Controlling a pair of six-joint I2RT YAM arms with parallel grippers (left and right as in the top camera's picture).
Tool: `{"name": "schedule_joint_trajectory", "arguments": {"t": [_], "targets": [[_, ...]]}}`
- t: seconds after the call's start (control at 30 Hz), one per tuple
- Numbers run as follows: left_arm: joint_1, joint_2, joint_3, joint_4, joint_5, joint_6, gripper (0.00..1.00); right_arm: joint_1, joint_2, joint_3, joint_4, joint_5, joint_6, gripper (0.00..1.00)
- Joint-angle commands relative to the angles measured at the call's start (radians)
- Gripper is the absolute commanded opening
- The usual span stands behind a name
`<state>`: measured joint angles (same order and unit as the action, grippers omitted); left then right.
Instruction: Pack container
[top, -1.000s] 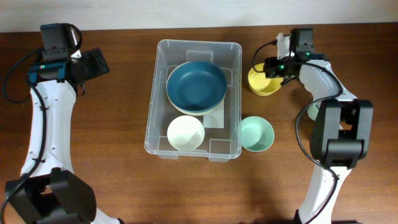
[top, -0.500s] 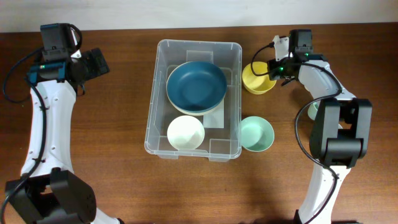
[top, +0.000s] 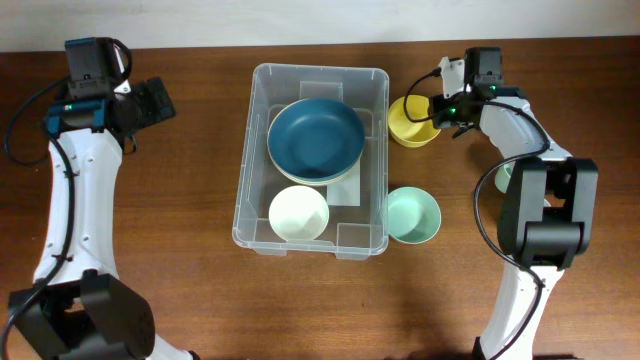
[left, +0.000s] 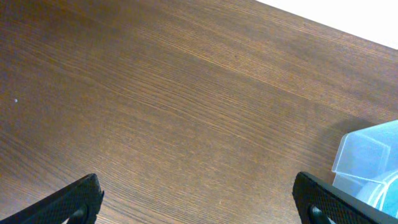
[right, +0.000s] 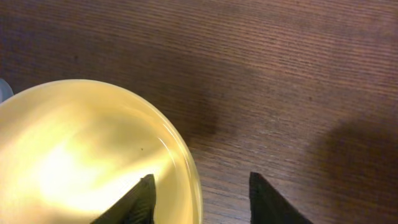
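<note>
The container (top: 246, 170) sits at the middle of the overhead frame on the table (top: 180, 260), long side running top to bottom. In its upper half lies a blue bowl (top: 315, 138), nested on a paler bowl (top: 340, 178) of which we see only the lower rim. In its lower left corner stands a white bowl (top: 298, 213). A white label (top: 349, 192) shows through the base, between the bowls and the right wall.

Outside, a mint bowl (top: 413, 215) sits just beside the container's lower right wall; we cannot tell whether they touch. A yellow bowl (top: 410, 122) sits just off the upper right corner.

The right gripper (top: 437, 112) is at the yellow bowl's right edge. In the right wrist view its fingers stand moderately apart and straddle the bowl's (right: 81, 155) rim: one fingertip (right: 140, 199) is inside the bowl, the other is out over the wood, with clear space on either side of the rim. The right gripper (right: 202, 190) is not clamped on the bowl.

The left gripper (top: 155, 100) is at the upper left of the overhead frame, well apart from the container. In the left wrist view its fingers (left: 71, 202) are spread wide at the lower corners, with only bare wood between them and nothing held by the left gripper (left: 199, 202). A corner of the container (left: 367, 155) shows at the right edge.

A pale green thing (top: 503, 178) shows partly behind the right arm at the right of the overhead frame; we cannot tell what it is.
</note>
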<state>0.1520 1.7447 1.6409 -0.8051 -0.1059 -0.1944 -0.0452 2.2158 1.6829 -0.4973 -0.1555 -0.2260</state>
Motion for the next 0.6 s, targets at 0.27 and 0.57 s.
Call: {"name": "schedule_joint_trajectory", "arguments": {"t": [0.27,0.57], "targets": [[0.002,-0.012,0.016,0.000,-0.004,0.002,1.00,-0.001,0.018,-0.043,0.009,-0.018,-0.006,0.31],[0.002,-0.011,0.016,0.000,-0.004,0.002,1.00,-0.001,0.018,-0.073,0.055,-0.018,-0.005,0.12]]}}
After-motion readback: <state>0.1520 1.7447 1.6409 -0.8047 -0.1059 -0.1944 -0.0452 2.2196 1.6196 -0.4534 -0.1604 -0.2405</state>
